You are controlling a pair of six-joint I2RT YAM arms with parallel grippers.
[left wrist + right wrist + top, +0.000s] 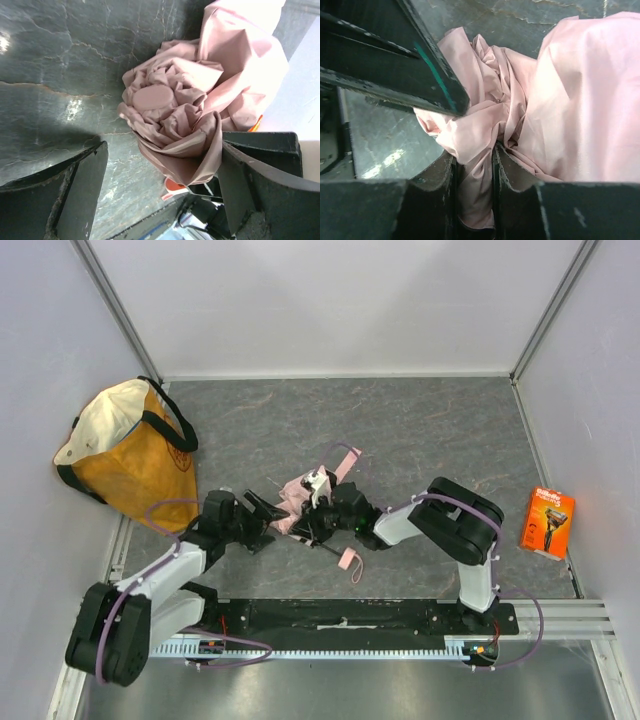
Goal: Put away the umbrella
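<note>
Umbrella (300, 492) lies crumpled on the table (420, 430) near its front middle. Right gripper (474, 167) is clenched tight on a fold of its pink fabric; left gripper (164, 147) gapes wide, bunched canopy between its fingers, gripping nothing

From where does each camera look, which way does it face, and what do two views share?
Top external: above and behind the arm bases, looking down at the grey marbled table; left arm and right arm show.
Left wrist: on the left arm, facing the pale pink fabric folding umbrella; open left fingers frame it.
Right wrist: on the right arm, close on the same fabric; right fingers pinch it.
Shared: both wrist views show the umbrella.
</note>
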